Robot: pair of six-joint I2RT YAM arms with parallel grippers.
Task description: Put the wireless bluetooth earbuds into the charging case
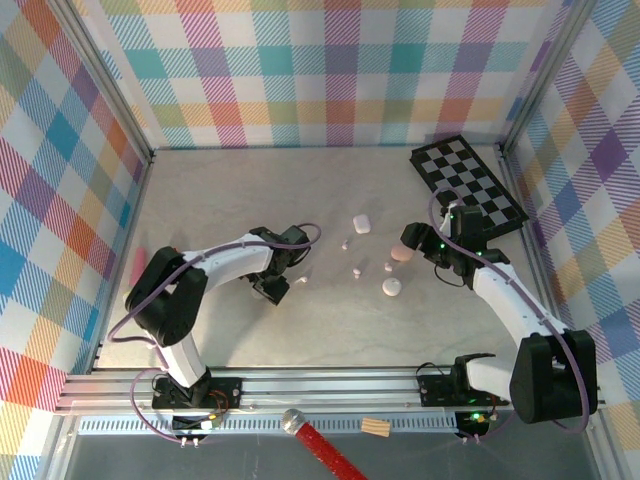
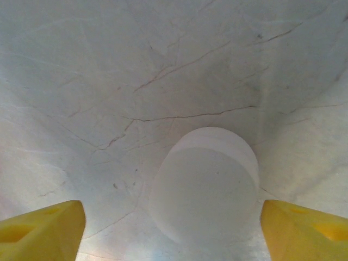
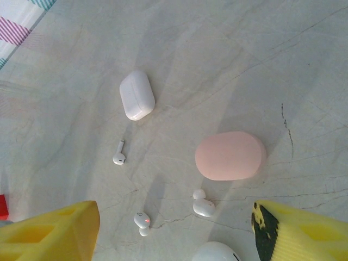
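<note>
Two pincers stand wide and empty over the table point(image 1: 230, 200). Your left pincer point(image 2: 174, 223) straddles a white rounded piece point(image 2: 204, 185) lying between its fingers, clear of both, likely lined up for a pinch; case or bud, I cannot tell. Your right pincer point(image 3: 174, 228) hangs high, I judge to look things over: ahead of it lies the pink case point(image 3: 231, 155), further ahead to its left the white case point(image 3: 136, 95), both shut. Smallest are the loose buds: a stubby bud point(image 3: 203, 206) just ahead between its fingers, a red-dotted bud point(image 3: 142, 222) beside that, a stemmed bud point(image 3: 119, 155) further out.
</note>
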